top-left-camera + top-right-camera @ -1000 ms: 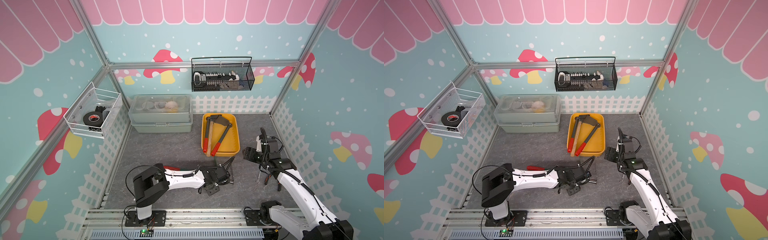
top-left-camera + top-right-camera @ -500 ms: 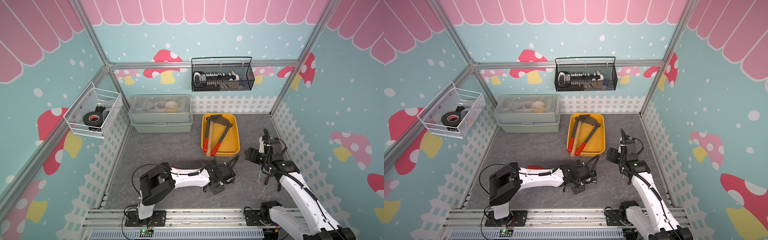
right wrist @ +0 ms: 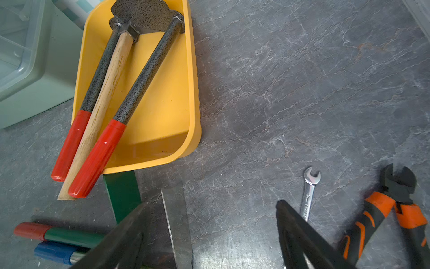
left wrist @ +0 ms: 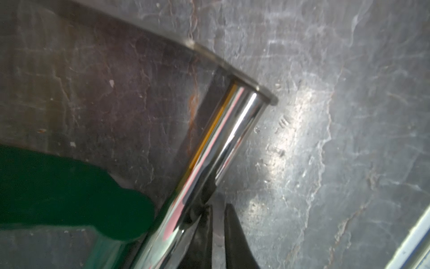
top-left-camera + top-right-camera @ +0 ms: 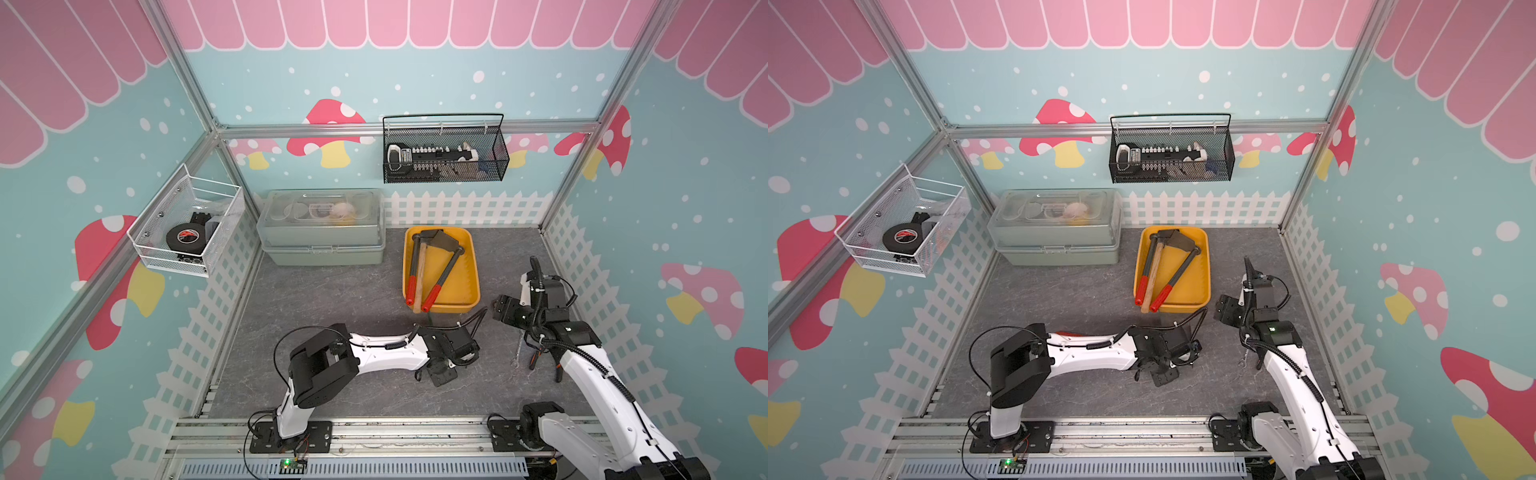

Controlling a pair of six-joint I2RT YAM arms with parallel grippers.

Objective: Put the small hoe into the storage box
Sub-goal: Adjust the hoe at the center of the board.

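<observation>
In a top view the left pincer (image 5: 471, 356) has edged right, near the yellow storage box (image 5: 449, 307); its wrist view shows it closed beside the chrome-shafted small hoe (image 4: 221, 151) on the table (image 4: 349, 139); the right wrist view shows the right pincer (image 3: 211, 205) agape.

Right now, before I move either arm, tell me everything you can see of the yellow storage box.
The storage box is a shallow rectangular tray of yellow plastic with rounded corners and a rolled rim, lying flat on the grey tabletop beside the grey-green case. In it, heads at the far end, lie two red-gripped tools with speckled shafts and a wooden-handled tool, all overhanging the near rim.
</observation>
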